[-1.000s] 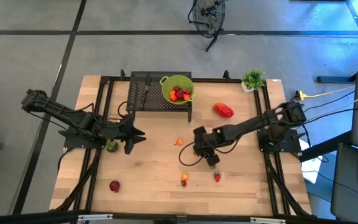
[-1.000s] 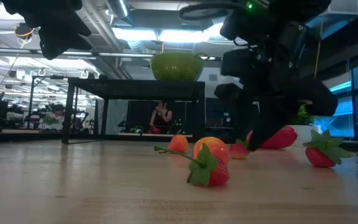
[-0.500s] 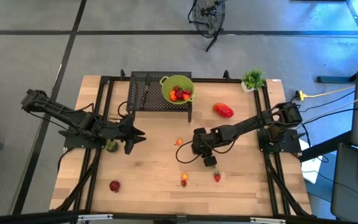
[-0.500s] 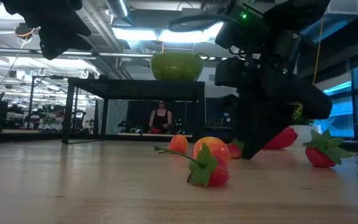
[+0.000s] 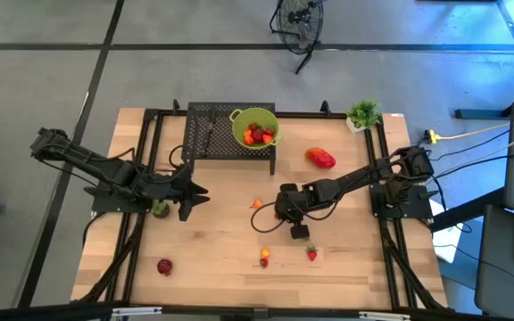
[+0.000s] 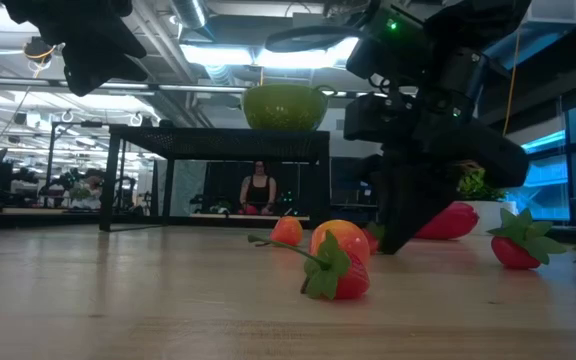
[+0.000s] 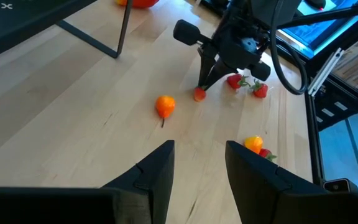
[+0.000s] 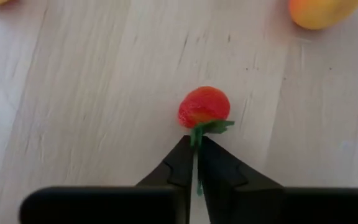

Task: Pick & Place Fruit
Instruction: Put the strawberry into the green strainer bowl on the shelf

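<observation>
My right gripper (image 8: 195, 155) is shut on a small red strawberry (image 8: 204, 106) that lies mid-table; the left wrist view shows the gripper (image 7: 202, 83) standing over the berry (image 7: 199, 94). In the high view the right gripper (image 5: 286, 217) hides the berry. My left gripper (image 7: 197, 168) is open and waits above the table's left side (image 5: 194, 192). Loose fruit lies on the table: an orange piece (image 5: 257, 203), a strawberry (image 5: 311, 254), an orange-red piece (image 5: 264, 259), a red one (image 5: 164, 266), a dark green round one (image 5: 160, 209) and the glossy red oblong (image 5: 321, 158). My right gripper pinches the strawberry's green stem and leaf cap (image 8: 199, 132) between its two fingertips (image 8: 180, 163). The fingers come from above, pointing down at a slight slant. The berry's red body rests on the table just beyond the fingertips.
A lime-green handled bowl (image 5: 239, 134) with fruit in it sits on a black mesh rack (image 5: 205, 134) at the far middle of the table. A small potted plant (image 5: 362, 114) stands at the far right corner. A black frame (image 5: 146, 160) runs along the table's edges.
My right gripper has come down slightly until its fingertips stand at the table on the small strawberry. Nothing else has moved.
</observation>
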Tool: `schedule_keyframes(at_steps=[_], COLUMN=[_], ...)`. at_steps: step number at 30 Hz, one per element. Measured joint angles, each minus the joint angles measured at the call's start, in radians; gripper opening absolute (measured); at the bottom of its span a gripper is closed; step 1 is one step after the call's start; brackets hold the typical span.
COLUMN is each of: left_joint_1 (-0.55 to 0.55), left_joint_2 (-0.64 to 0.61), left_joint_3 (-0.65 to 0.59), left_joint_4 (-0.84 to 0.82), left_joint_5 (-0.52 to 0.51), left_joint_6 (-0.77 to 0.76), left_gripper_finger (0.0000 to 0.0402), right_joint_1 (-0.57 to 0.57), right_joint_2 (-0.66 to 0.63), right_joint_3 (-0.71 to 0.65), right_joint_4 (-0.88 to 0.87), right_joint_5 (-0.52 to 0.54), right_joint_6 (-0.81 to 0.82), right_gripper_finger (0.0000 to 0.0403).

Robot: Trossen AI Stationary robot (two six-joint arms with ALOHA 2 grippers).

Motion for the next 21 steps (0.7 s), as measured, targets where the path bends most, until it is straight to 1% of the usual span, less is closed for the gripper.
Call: schedule_keyframes(at_steps=[5,14,16,21], left_joint_1=[0.000,0.000,0.000,0.000], left_joint_2=[0.000,0.000,0.000,0.000], left_joint_3=[0.000,0.000,0.000,0.000], left_joint_4=[0.000,0.000,0.000,-0.001], left_joint_5=[0.003,0.003,0.003,0.003], left_joint_6=[0.000,0.001,0.001,0.001], left_gripper_finger=[0.0139,0.0139,0.0139,0.0139], right_joint_1=[0.000,0.000,0.000,0.000], right_joint_2=[0.000,-0.013,-0.030,-0.096], right_joint_3=[0.000,-0.003,-0.007,-0.005], right_joint_4=[-0.002,0.002,-0.014,0.019], right_joint_5=[0.003,0.003,0.003,0.003], right_joint_6=[0.023,0.070,0.085,0.111], right_gripper_finger=[0.0006,0.0003,0.0003,0.0002])
